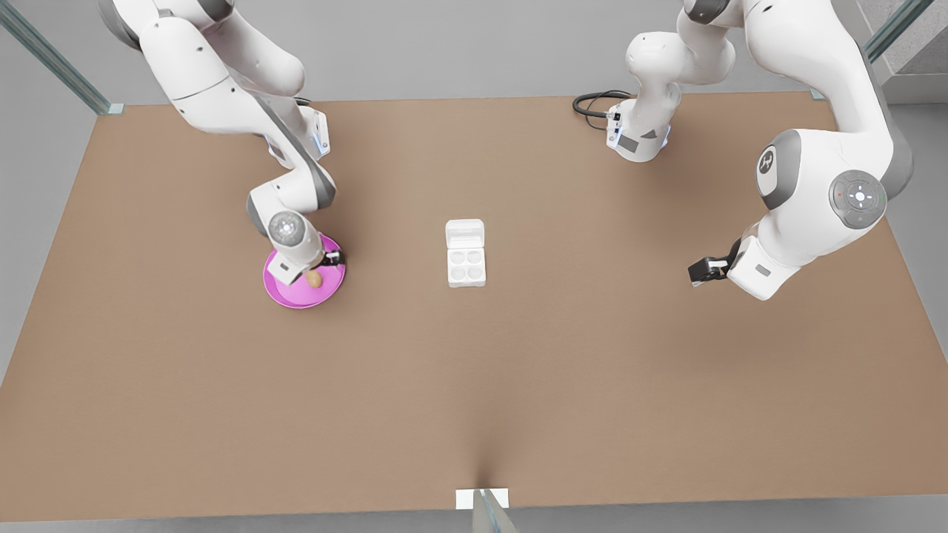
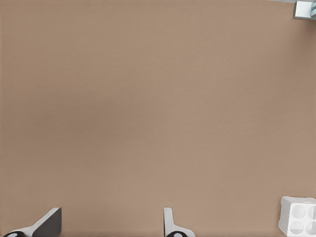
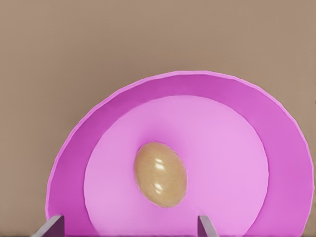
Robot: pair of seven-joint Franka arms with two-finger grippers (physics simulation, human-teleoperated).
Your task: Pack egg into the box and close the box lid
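The tan egg (image 1: 314, 279) (image 3: 160, 174) lies in the middle of a round pink plate (image 1: 285, 295) (image 3: 98, 123) at the front view's left. My right gripper (image 1: 320, 268) (image 3: 129, 229) hangs open just above the plate, its fingertips (image 3: 54, 224) wide apart on either side of the egg and not touching it. The white box (image 1: 466, 266) (image 2: 297, 219) stands at the table's middle with its four cups bare, and the box lid (image 1: 465, 233) lies folded back behind it. My left gripper (image 1: 700, 271) (image 2: 109, 228) waits open over bare table at the front view's right.
Brown table (image 1: 518, 385). A black cable (image 1: 592, 102) loops beside the arm base (image 1: 641, 137) at the back. A small white marker (image 1: 481, 498) sits at the front edge. Glass posts (image 1: 52, 59) stand at the back corners.
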